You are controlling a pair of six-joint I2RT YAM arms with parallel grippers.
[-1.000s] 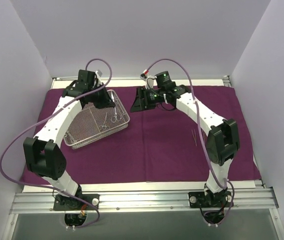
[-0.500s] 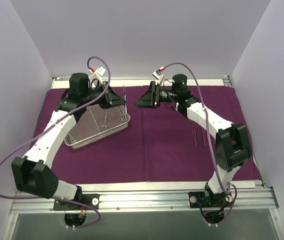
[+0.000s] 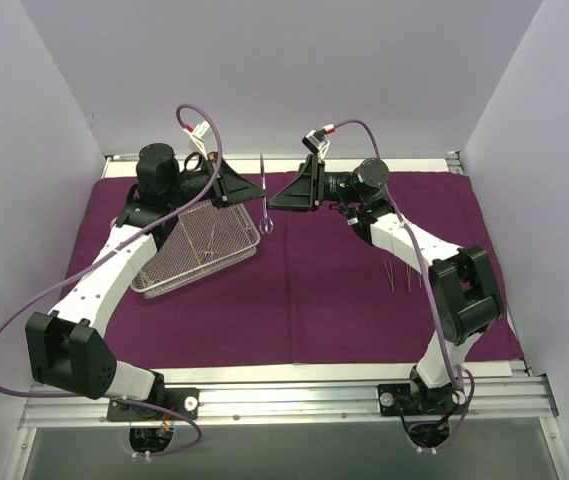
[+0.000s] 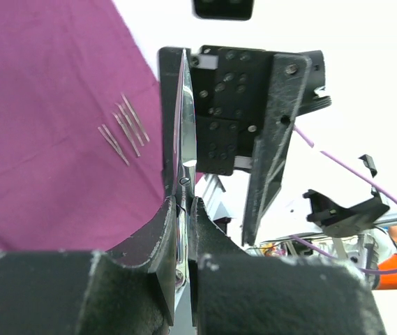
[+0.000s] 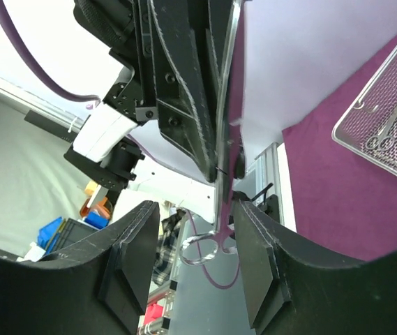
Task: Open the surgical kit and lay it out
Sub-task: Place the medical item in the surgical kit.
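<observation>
The magenta cloth wrap (image 3: 314, 300) lies spread over the table. The silver mesh tray (image 3: 169, 272) sits on it at the left, with slim instruments (image 5: 386, 125) inside. My left gripper (image 3: 251, 192) is shut on a pair of metal scissors (image 3: 264, 195) and holds them upright in the air right of the tray; the blades (image 4: 185, 118) stick out past my fingers (image 4: 158, 230). My right gripper (image 3: 282, 195) is open and faces the left one. In the right wrist view the scissors' ring handles (image 5: 208, 248) hang between its spread fingers (image 5: 137, 241), untouched.
Several thin tweezers (image 3: 401, 275) lie side by side on the cloth at the right, also in the left wrist view (image 4: 125, 129). White walls close in the table at the left, back and right. The aluminium rail (image 3: 284, 400) runs along the near edge.
My left gripper has lifted the scissors out of the tray and carried them right. My right gripper has turned and opened towards them. More tweezers show as the right arm shifted.
</observation>
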